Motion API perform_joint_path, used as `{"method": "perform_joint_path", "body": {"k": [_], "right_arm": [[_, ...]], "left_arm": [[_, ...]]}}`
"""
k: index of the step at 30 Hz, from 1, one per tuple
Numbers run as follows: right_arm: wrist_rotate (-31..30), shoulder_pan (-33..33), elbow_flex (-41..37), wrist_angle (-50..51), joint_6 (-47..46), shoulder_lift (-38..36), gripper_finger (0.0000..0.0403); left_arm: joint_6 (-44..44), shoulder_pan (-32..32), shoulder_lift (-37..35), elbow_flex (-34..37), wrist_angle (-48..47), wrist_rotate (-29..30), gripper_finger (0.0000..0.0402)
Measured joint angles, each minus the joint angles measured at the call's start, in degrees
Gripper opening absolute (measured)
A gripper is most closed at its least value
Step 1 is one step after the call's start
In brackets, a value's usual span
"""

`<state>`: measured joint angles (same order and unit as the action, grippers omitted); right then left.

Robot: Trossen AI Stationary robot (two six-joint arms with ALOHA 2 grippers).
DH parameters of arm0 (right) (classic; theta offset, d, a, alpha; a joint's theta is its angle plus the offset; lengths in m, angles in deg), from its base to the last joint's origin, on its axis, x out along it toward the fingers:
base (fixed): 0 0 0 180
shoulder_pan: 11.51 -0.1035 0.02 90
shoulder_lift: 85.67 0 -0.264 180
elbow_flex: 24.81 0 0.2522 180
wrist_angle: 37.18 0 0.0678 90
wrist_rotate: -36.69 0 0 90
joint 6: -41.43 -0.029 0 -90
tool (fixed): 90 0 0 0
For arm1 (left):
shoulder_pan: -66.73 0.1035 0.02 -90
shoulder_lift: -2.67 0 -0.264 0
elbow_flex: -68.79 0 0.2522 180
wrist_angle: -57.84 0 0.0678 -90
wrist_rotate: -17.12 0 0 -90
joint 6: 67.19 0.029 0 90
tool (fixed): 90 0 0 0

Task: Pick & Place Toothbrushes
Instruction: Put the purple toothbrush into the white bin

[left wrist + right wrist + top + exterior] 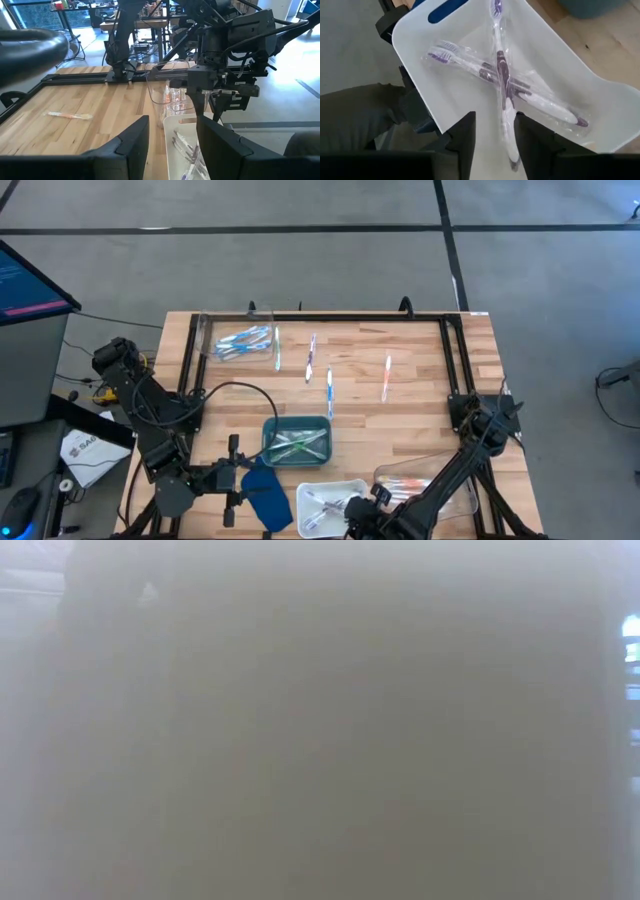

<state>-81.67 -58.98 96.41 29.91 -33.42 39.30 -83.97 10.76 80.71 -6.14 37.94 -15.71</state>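
Observation:
Two purple toothbrushes [502, 75] in clear wrappers lie crossed in the white tray [420, 30] at the table's near edge. My right gripper [494, 140] hangs open just above them. Its fingers stand on either side of the upper brush's handle end [511, 155], with a gap showing. In the high view it [348, 505] is over the white tray [330, 483]. My left gripper [172, 145] is open with nothing between its fingers. It is held level at the tray's left [243, 480] and points toward the tray. Several loose toothbrushes [329, 390] lie on the far half of the table.
A teal tray [270, 425] with green brushes sits mid-table. One clear tray [235, 340] with blue brushes is at the far left, another [440, 480] with pink-orange brushes at the near right. A dark blue flat piece [265, 495] lies beside the white tray. The low view shows only grey haze.

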Motion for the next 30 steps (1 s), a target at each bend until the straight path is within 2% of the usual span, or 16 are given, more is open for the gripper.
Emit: {"method": "perform_joint_path", "body": {"k": [3, 6, 9, 13, 15, 25, 30], "right_arm": [[0.0, 0.6, 0.0, -0.5, 1.3, 0.0, 0.0137], [0.0, 1.4, 0.0, -2.4, 3.2, 0.0, 0.0125], [0.0, 2.3, 0.0, -3.3, 4.7, 0.0, 0.0092], [0.2, 3.3, 0.0, -3.0, 5.9, 0.0, 0.0024], [0.9, 3.7, 0.0, -3.3, 6.7, 0.0, 0.0008], [2.0, 4.2, 0.1, -4.1, 6.5, 1.8, 0.0004], [6.2, 4.8, 0.0, -6.1, 6.5, 5.4, 0.0002]], "left_arm": [[0.0, 0.0, 0.0, 0.0, 0.0, 0.0, 0.0158], [0.0, 0.0, 0.0, 0.0, 0.0, 0.0, 0.0158], [0.0, 0.0, 0.0, 0.0, 0.0, 0.0, 0.0158], [0.0, 0.0, 0.0, 0.0, 0.0, 0.0, 0.0158], [0.0, 0.0, 0.0, 0.0, 0.0, -0.3, 0.0158], [-0.2, 0.0, 0.0, 0.0, 0.0, -1.5, 0.0158], [-0.6, 0.0, 0.0, 0.4, 0.2, -1.5, 0.0158]]}}
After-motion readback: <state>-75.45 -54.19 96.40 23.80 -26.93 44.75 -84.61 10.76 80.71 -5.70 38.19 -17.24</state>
